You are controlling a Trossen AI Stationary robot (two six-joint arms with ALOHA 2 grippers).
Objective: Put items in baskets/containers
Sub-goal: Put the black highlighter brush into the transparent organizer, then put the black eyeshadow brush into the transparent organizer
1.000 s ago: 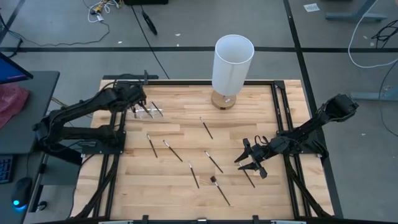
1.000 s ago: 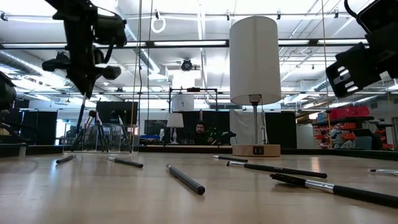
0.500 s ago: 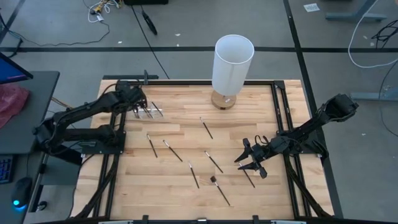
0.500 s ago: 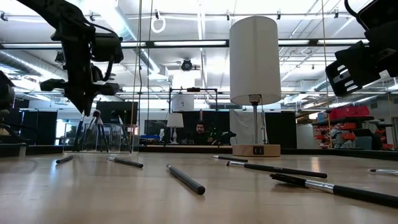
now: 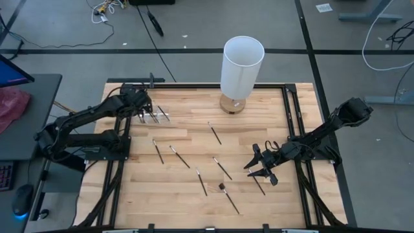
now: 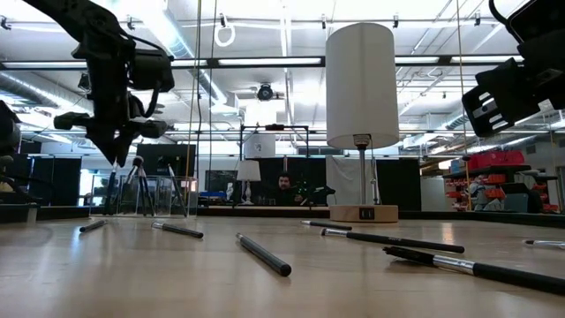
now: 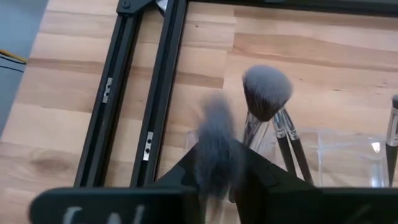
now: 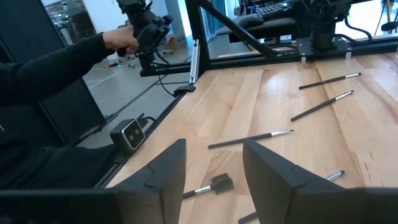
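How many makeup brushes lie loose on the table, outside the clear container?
7 brushes: one near the white cylinder, two at centre-left, three mid-table, one beside the right gripper. That gripper may hide more.

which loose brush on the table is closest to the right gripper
The brush lying right under the open right gripper, nearest the table's right edge. The other loose brushes lie farther toward the middle and left.

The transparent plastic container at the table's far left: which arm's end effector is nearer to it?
Left. The left end effector hangs right over the transparent plastic container, opening around a fluffy makeup brush. The right end effector waits across the table, open above the scattered brushes.
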